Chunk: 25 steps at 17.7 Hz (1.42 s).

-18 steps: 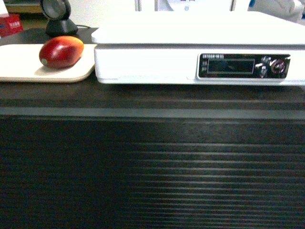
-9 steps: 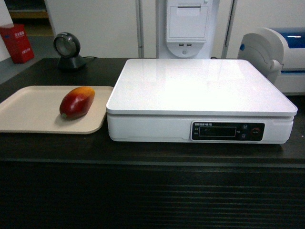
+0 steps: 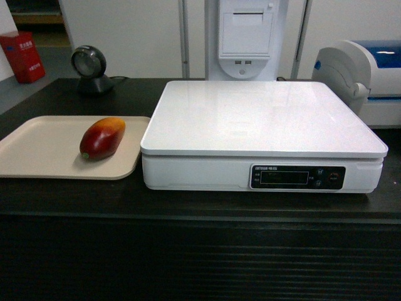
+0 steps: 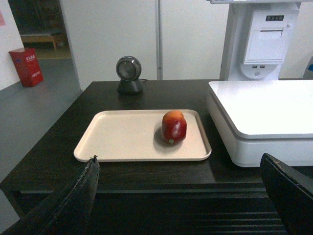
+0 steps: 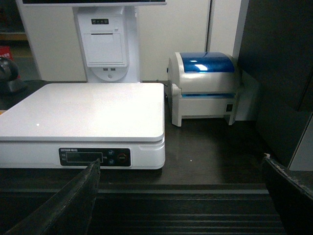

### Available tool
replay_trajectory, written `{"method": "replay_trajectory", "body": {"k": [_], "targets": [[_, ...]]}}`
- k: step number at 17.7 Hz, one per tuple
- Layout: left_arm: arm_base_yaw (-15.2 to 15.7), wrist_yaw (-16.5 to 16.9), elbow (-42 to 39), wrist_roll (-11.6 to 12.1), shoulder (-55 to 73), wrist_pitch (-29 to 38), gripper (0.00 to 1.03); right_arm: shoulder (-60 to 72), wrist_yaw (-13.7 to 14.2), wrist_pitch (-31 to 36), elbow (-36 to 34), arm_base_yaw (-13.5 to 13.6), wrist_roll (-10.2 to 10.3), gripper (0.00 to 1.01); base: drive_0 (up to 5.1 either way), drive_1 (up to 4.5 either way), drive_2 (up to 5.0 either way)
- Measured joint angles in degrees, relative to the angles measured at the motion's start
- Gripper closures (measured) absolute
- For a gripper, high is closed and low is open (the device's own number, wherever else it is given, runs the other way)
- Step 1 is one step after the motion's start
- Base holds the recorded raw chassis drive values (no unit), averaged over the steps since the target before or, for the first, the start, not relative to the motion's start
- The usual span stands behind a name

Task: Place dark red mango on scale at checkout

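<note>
The dark red mango lies on its side on a flat beige tray, left of the scale, on the black checkout counter. The scale's white platform carries nothing. In the left wrist view the mango sits at the tray's right side, and my left gripper hangs open in front of the counter's edge, well short of the fruit. My right gripper is open too, in front of the counter, to the right of the scale. Neither gripper shows in the head view.
A round black scanner stands behind the tray. A white-and-blue printer sits right of the scale, with a dark wall panel beyond it. A white kiosk rises behind the scale. A red box stands on the floor at far left.
The head view has risen from a low, close look at the counter's front to a higher one showing the scale's top. The mango has not moved.
</note>
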Motion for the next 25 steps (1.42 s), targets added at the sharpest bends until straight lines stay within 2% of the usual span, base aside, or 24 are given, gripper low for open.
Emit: {"method": "replay_trajectory", "body": {"k": [14,15,16,17,22,23,25], "targets": [[0.0,0.02,0.0,0.0,0.0,0.0,0.05,0.0,0.0,0.0,0.0,0.0,0.0,0.03,0.0,0.0,0.0],[-1.97,-5.35,1.55,-1.81,1.33,-5.35,0.05,0.0,-0.02,0.02,0.0,0.0,0.0,0.03,0.0,0.0,0.0],[-7.39,-15.06,4.33,-6.84,9.9,-5.53,0.05,0.0,-0.02,0.0,0.0,0.0,0.0,0.03,0.0,0.0,0.0],[-7.98,-16.57,5.95,-8.41,15.76,-0.2,0.05,0.0,-0.02,0.04,0.0,0.0,0.0,0.03,0.0,0.0,0.0],[-5.18,-14.69,7.19,-9.07,22.4,7.69,0.05,0.0,0.02,-0.04,0.0,0.0,0.0,0.03,0.0,0.0,0.0],[-3.56,-12.55,8.04,-9.09,26.34,11.78,0.05,0.0,-0.02,-0.02,0.0,0.0,0.0,0.03,0.0,0.0,0.0],[-0.17,-5.07,11.87,-8.74,39.93,23.45,0.05,0.0,0.0,0.0,0.0,0.0,0.0,0.03,0.0,0.0,0.0]]}}
